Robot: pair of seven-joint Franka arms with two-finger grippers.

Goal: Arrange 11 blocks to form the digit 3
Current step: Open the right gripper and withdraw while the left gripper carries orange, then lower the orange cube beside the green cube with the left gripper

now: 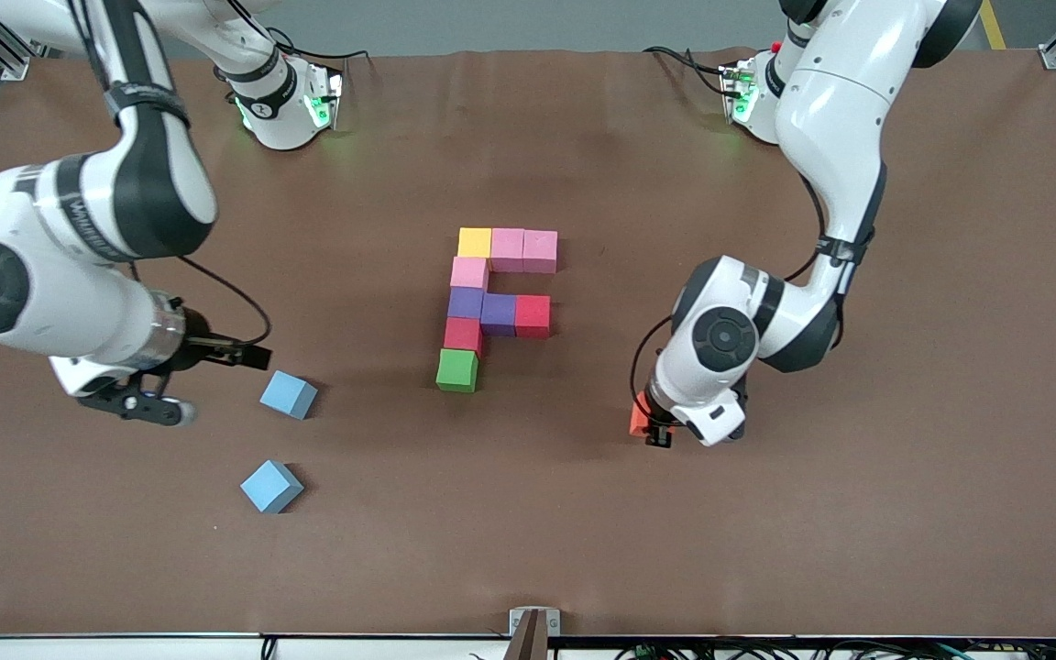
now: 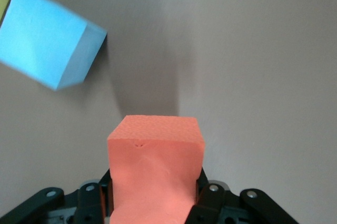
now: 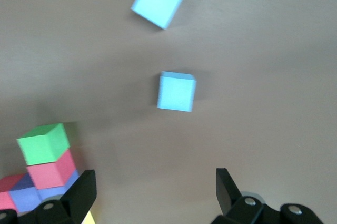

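1. The front view takes in the whole table (image 1: 766,550) and the partly built figure at its middle: a top bar of a yellow block (image 1: 475,242) and two pink blocks (image 1: 523,249), then a spine running toward the camera through a pink block (image 1: 469,272), a purple block (image 1: 466,302), a red block (image 1: 463,335) and a green block (image 1: 457,370).
2. A middle bar branches from the purple spine block: a second purple block (image 1: 499,313) and a red block (image 1: 533,315), touching in a row.
3. In that view the left end effector (image 1: 652,431) is mostly hidden under its wrist, low over the table toward the left arm's end; only an edge of an orange block (image 1: 638,418) shows.
4. The left wrist view settles it: the fingers (image 2: 208,195) are clamped on the orange block (image 2: 155,174), squeezing its foam inward.
5. The right end effector (image 1: 157,403) hangs over the right arm's end of the table, beside two light blue blocks (image 1: 289,394) that lie apart from each other.
6. The right wrist view shows its fingers (image 3: 229,190) spread wide with nothing between them, both light blue blocks (image 3: 177,91) ahead, and the green end of the figure (image 3: 43,143) at the edge.
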